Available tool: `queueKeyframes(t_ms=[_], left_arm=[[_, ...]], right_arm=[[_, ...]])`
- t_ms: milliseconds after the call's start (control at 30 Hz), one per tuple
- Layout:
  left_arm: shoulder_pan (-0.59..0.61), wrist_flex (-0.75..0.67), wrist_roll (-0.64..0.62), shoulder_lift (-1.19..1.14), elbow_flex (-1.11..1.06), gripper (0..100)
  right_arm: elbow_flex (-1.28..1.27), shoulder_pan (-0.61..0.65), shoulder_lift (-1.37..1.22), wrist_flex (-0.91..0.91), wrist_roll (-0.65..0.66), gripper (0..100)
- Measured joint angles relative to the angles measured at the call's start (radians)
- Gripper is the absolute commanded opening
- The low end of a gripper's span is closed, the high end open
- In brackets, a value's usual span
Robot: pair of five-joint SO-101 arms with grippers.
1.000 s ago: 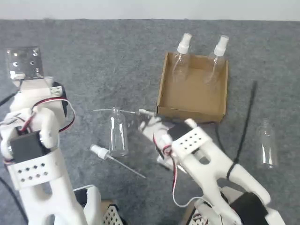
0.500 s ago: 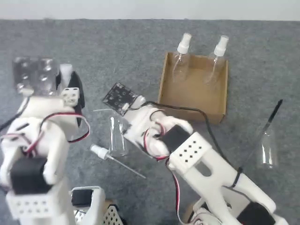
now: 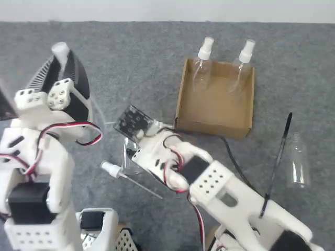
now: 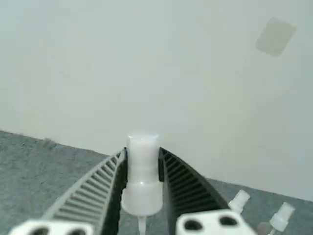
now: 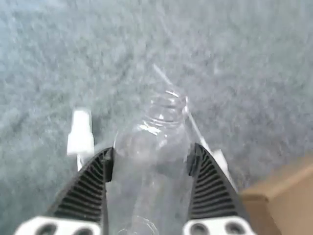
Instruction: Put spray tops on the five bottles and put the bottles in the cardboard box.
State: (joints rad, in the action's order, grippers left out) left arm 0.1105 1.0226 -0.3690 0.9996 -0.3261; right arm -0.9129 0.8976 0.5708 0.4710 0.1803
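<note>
Presently the open-necked bottle point(image 5: 155, 128) lies low over the grey mat point(image 3: 131, 63), just beside the near left corner of the cardboard box point(image 3: 214, 127). The right gripper point(image 5: 151, 152) straddles its body, and both jaws press on its sides, so I judge it clamped. The neck points away from the wrist and is unobstructed, presumably to receive a top.

The left gripper point(image 4: 143, 156) is raised well above the mat and closed on a white spray top point(image 4: 143, 171), pinched at the collar with the head proud of the jaws. The dip tube hangs below, which suits lowering it into a neck.

A second spray top point(image 3: 111, 168) lies loose on the mat beside the held bottle, its tube trailing away from it.

Two capped bottles point(image 3: 203, 68) lean against the box's far wall. One uncapped bottle point(image 3: 297, 159) lies on the mat, well apart, to the right of the box.

Assessment: two of five are finished, and capping of the third is in hand.
</note>
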Motion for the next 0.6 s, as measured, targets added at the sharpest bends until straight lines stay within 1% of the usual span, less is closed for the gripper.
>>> queueKeyframes(t_ms=[67, 133, 300, 467, 600], left_arm=[[-0.025, -0.041, -0.017, 0.006, -0.038, 1], [-0.035, -0.087, -0.020, 0.003, -0.083, 1], [-0.038, -0.120, -0.029, -0.002, -0.124, 1], [-0.038, -0.121, -0.029, -0.002, -0.130, 1], [-0.061, -0.061, -0.029, -0.002, -0.133, 1]], right_arm=[[-0.078, 0.017, 0.049, -0.109, 0.000, 0.6], [-0.141, 0.038, 0.109, -0.167, 0.000, 0.6], [-0.170, 0.043, 0.209, -0.178, 0.000, 0.6], [-0.170, 0.043, 0.227, -0.178, 0.000, 0.6], [-0.170, 0.043, 0.227, -0.178, 0.000, 0.6]])
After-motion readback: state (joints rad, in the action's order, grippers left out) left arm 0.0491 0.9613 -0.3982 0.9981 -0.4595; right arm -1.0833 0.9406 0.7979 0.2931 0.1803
